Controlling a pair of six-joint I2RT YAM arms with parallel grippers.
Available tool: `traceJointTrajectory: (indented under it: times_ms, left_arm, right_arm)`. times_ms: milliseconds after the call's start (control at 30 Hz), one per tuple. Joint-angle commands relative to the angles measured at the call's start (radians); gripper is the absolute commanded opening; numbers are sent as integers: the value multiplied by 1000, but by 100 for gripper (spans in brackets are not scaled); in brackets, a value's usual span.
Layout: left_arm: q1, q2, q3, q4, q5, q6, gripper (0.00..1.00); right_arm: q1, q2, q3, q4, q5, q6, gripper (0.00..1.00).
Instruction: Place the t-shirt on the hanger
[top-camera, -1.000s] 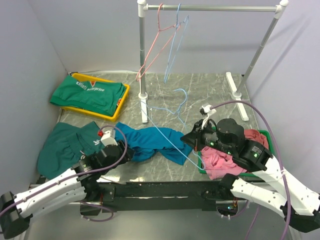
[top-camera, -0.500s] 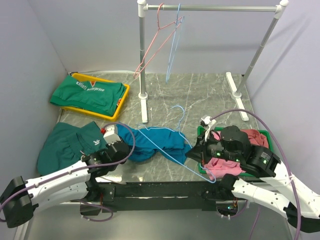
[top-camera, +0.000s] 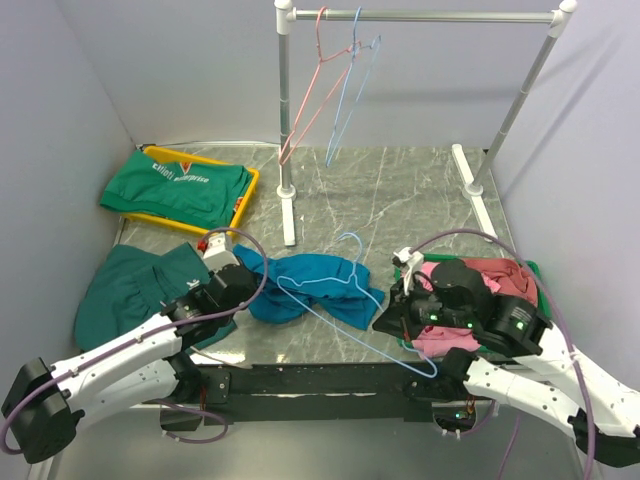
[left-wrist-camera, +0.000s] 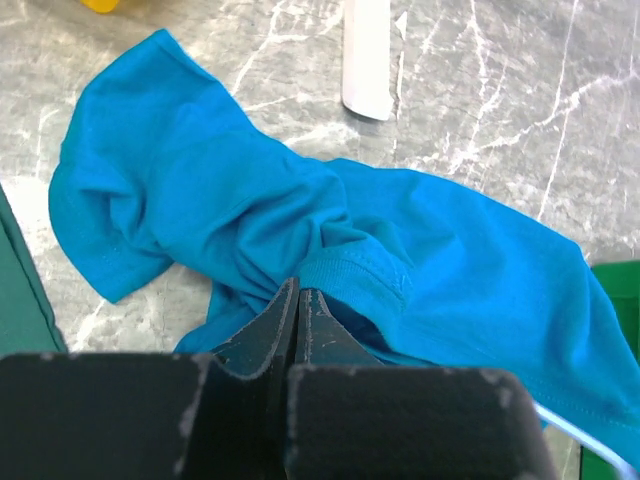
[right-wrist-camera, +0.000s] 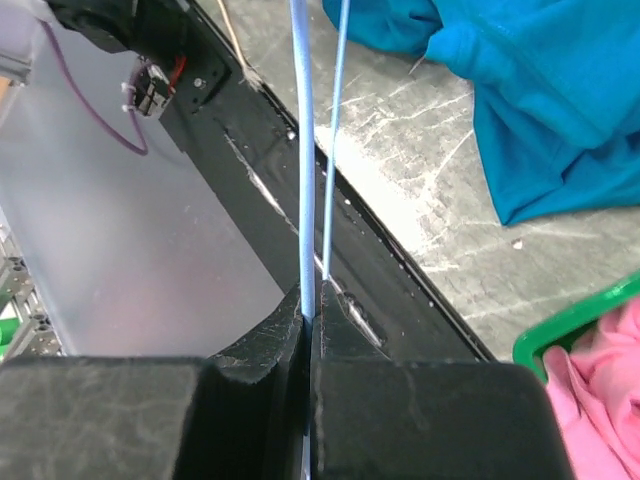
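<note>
**Step in hand: left gripper secures the t-shirt while the right presents the hanger**

The left gripper (left-wrist-camera: 298, 300) was closed, apparently pinching a fold of the t-shirt (left-wrist-camera: 430, 240) beside the collar rib. The shirt lay crumpled on the table (top-camera: 420, 190), between the two arms. The right gripper (right-wrist-camera: 310, 305) was clamped on the wire of the hanger (right-wrist-camera: 305, 150), whose far end was held in the air above the shirt. To do this well, lift the collar fold clear of the table so that the neck opens, then feed one hanger shoulder through it without dragging the cloth. Compared with one second earlier, the left jaws had closed from partly open. The hanger had been drawn nearer the front edge, and its hook now showed over the bare table just behind the shirt.
</note>
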Motion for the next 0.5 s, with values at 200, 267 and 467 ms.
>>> traceJointTrajectory:
  times_ms: [200,267,467]
  left_arm:
    - [5,-13,85,29,79,101,1]
    - [7,-25,88,26,86,111,1]
    - [7,-26,107,-11,68,139,1]
  right_arm:
    - [23,128,-53,220,50,-8,0]
    - [29,138,-46,240,64,-5,0]
    - [32,123,14,231,138,-14,0]
